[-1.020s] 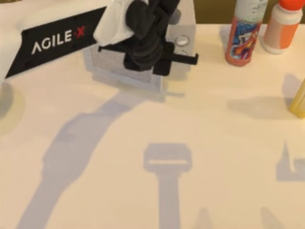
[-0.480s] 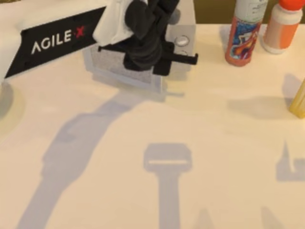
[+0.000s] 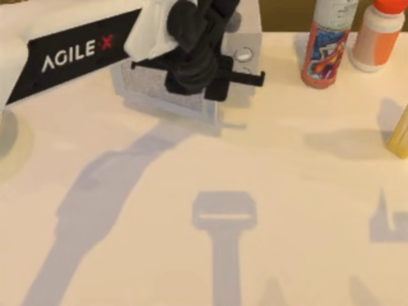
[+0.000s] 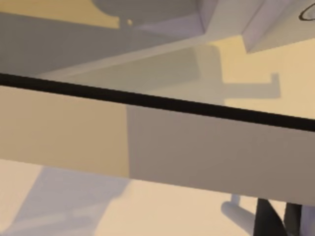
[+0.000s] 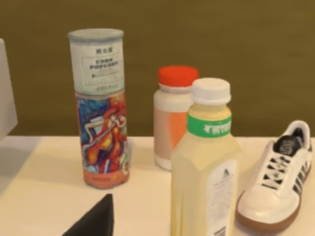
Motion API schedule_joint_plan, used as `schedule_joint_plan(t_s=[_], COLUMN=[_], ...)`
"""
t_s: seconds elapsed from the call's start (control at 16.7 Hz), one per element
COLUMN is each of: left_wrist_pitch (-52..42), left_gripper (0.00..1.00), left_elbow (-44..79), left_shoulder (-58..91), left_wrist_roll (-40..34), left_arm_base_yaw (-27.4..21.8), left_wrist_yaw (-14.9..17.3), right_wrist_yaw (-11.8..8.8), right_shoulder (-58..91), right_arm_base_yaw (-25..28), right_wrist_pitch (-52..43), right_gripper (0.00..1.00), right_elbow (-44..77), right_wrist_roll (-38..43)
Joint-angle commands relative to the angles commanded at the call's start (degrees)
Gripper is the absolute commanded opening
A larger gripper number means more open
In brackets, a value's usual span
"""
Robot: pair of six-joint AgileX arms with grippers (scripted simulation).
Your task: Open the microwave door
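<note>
Nothing has shifted much since the earlier top views: the door's free edge sits in almost the same spot, and the left arm is unchanged over the appliance. Left gripper hangs directly above the front of the microwave, which stands at the far edge of the table, left of centre. The microwave door lies just below and nearer than the gripper, its long axis running left-right, hinge on the left, free edge on the right next to the knob panel. That free edge looks swung slightly toward the near side, so I judge the door only cracked open. I cannot tell whether the left gripper is released or clenched; the black wrist hides the fingers from above, and the left wrist view shows only a pale panel edge with a dark line across it. Any further opening would have to sweep the free edge nearward and leftward about the hinge. Left arm is plainly the nearer one. Right arm is parked off to the right; its wrist view looks at a popcorn can, an orange-capped bottle, a yellow bottle and a sneaker.
</note>
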Motion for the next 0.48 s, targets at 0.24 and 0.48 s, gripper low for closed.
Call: schedule_joint_plan(t_s=[0.24, 0.48], left_wrist_pitch=[0.9, 2.9], left_gripper=[0.00, 0.00], left_elbow=[-1.9, -6.6], left_shoulder=[-1.3, -4.4], left_wrist_roll=[1.6, 5.8], left_arm_base_yaw=[0.0, 1.1], left_wrist_yaw=[0.9, 3.1], right_wrist_yaw=[0.0, 0.0], right_shoulder=[0.0, 0.0], right_arm_base_yaw=[0.0, 0.0], right_wrist_pitch=[0.0, 0.0], right_gripper=[1.00, 1.00], right_elbow=[0.0, 0.0], right_wrist_roll=[0.0, 0.0])
